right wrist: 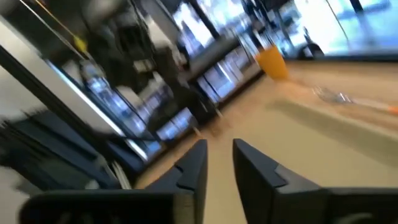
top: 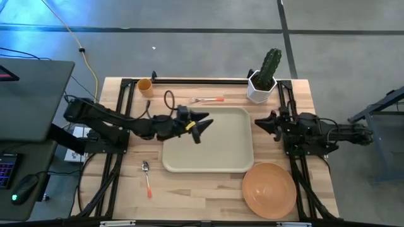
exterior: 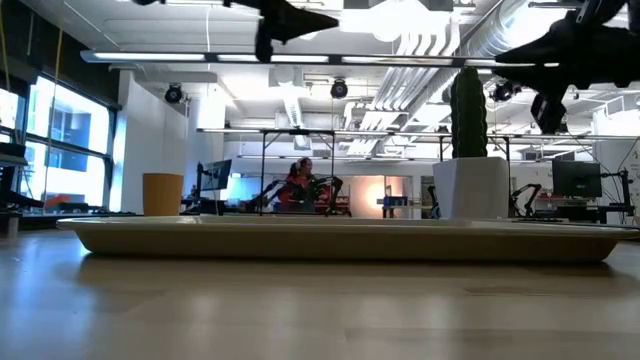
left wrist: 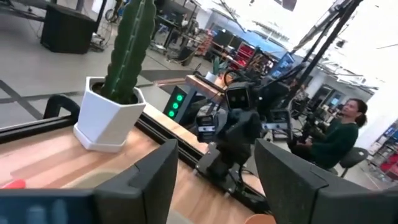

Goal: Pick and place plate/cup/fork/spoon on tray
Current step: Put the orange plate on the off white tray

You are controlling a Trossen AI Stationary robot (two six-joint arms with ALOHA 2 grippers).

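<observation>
Wooden counter carries, from the left: cup at the far corner, spoon near the front, left gripper spread wide and empty over the beige tray, fork just behind the tray, right gripper narrowly parted beside the tray, plate at the tray's front right corner.

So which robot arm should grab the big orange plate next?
Probably the right arm. The round orange plastic plate lies on the table's right side, close to the right gripper; the left gripper, jaws open, hovers over the empty pale beige rectangular tray, farther away.
</observation>
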